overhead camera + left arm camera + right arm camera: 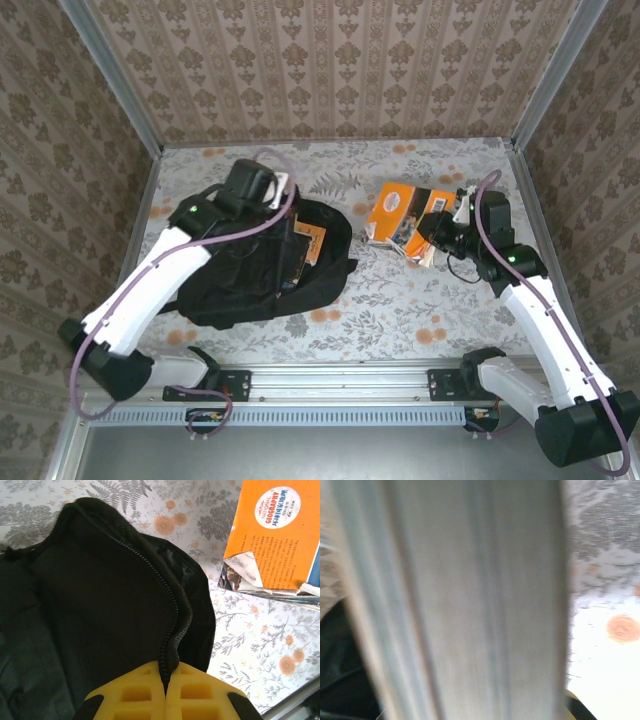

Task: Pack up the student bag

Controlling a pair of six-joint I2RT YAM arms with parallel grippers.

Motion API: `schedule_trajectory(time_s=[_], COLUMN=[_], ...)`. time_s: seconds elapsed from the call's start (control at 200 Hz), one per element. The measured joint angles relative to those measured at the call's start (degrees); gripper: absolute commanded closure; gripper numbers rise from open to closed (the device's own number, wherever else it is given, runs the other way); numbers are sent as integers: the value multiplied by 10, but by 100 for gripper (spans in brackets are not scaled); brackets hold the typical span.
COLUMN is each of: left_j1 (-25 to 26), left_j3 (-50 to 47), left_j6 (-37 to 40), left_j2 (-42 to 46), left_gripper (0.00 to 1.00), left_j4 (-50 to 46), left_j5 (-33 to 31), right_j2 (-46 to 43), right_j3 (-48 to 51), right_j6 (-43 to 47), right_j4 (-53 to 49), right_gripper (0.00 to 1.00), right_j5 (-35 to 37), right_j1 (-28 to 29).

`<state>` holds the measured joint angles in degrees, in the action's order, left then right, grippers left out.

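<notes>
The student bag (250, 290) lies flat on the left half of the counter (400, 300), long axis slanting from near-left to far-right, mouth toward the orange book (395, 215). The left jaws are pinched shut on its zipper edge (172, 615) and should, I'd say, lift that lip high, while the right jaws, seemingly clamped on the book, feed it in flat.
</notes>
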<state>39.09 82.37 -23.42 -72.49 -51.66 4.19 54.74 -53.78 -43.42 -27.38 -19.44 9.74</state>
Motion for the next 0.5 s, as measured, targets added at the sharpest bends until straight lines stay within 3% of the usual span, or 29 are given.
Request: schedule_trajectory(time_s=[0.25, 0.5], left_j1=[-37, -71], left_j3=[-71, -85], left_j6=[-40, -49], left_j2=[96, 128], left_gripper=[100, 100], left_j4=[17, 20], left_j5=[30, 54], right_j2=[32, 157], right_j3=[-46, -74], right_j6=[-78, -160], right_j4=[81, 131], right_gripper=[100, 100], right_j5=[-106, -189], right_j1=[22, 79])
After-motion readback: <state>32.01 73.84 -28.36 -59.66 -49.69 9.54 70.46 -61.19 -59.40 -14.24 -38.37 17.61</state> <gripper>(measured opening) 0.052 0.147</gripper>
